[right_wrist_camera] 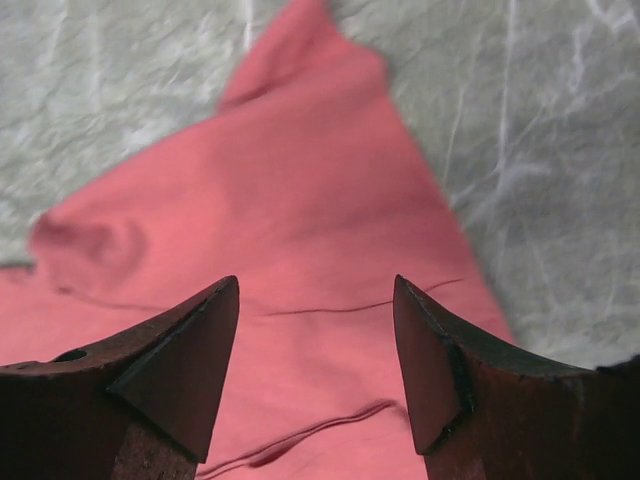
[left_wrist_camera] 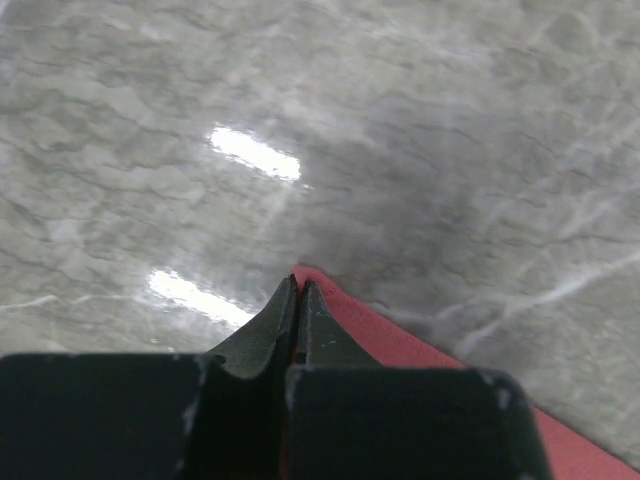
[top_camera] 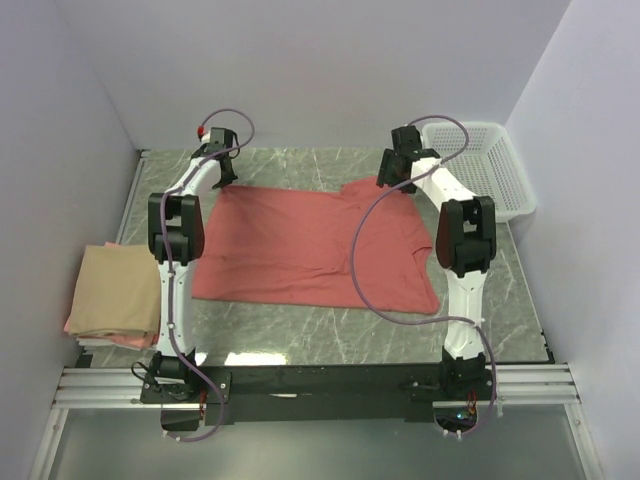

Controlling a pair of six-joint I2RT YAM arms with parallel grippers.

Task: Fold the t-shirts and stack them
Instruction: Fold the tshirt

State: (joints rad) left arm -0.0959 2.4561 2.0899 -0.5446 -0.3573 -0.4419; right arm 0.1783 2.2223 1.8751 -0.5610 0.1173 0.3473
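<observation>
The salmon-red t-shirt (top_camera: 300, 245) lies spread on the marble table (top_camera: 350, 335). My left gripper (top_camera: 222, 165) is at its far left corner, shut on the shirt's edge (left_wrist_camera: 400, 345), with red cloth pinched between the fingertips. My right gripper (top_camera: 395, 178) is open above the far right part of the shirt (right_wrist_camera: 300, 220), jaws apart over the cloth near a seam, holding nothing. A folded tan-beige t-shirt (top_camera: 115, 285) lies on a folded pink t-shirt (top_camera: 72, 322) at the table's left edge.
A white plastic mesh basket (top_camera: 485, 165) stands at the far right corner. Purple-white walls close in the table at the back and both sides. A metal rail (top_camera: 320, 385) carries the arm bases at the near edge.
</observation>
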